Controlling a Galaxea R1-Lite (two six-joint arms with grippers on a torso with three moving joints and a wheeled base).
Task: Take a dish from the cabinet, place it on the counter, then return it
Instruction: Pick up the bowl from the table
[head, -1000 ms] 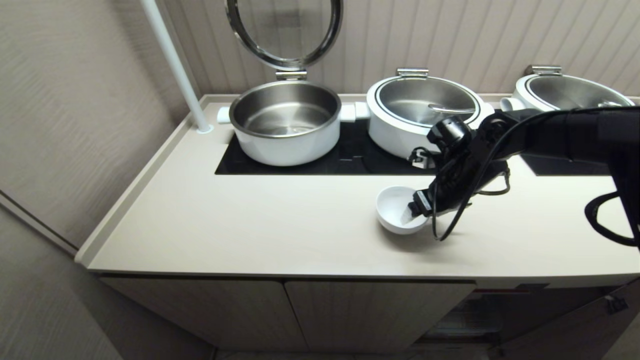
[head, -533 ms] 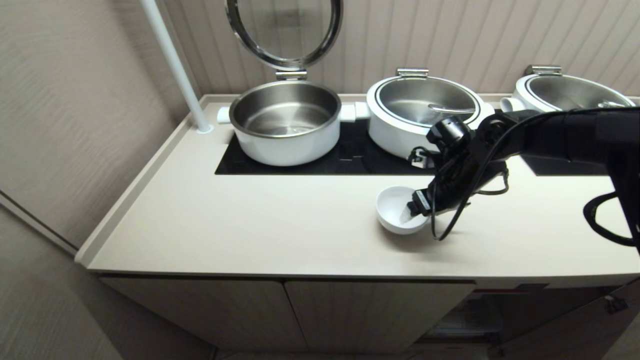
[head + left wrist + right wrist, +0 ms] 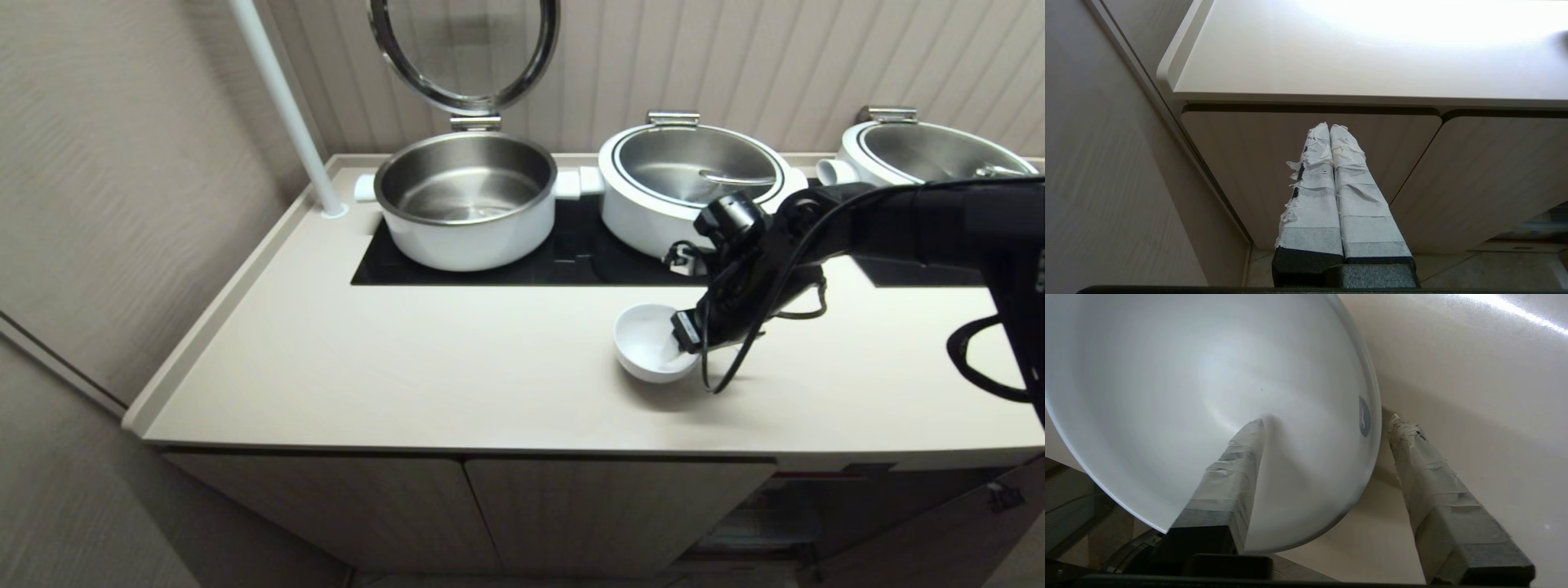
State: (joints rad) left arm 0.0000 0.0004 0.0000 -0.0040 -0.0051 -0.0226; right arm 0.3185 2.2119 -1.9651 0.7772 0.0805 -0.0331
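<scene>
Pots point(image 3: 690, 188) just behind dish point(image 3: 645, 343), seemingly.

Left pot: a large white round pot with a bare steel interior point(image 3: 465, 204) is sitting on the glossy black cooktop panel point(image 3: 563, 260), its round steel-rimmed glass lid point(image 3: 464, 49) standing raised on a hinge behind it.
Middle pot: a large white round pot closed by a glass lid point(image 3: 690, 192) is resting just beside the left pot.
Right pot: a third white pot with a glass lid point(image 3: 927, 151) is standing near the right edge.
Pole: a slim white round pole point(image 3: 282, 102) is rising at a tilt from the back left corner.
Wall: a beige vertically ribbed wall panel point(image 3: 775, 65) is running behind the pots.
</scene>
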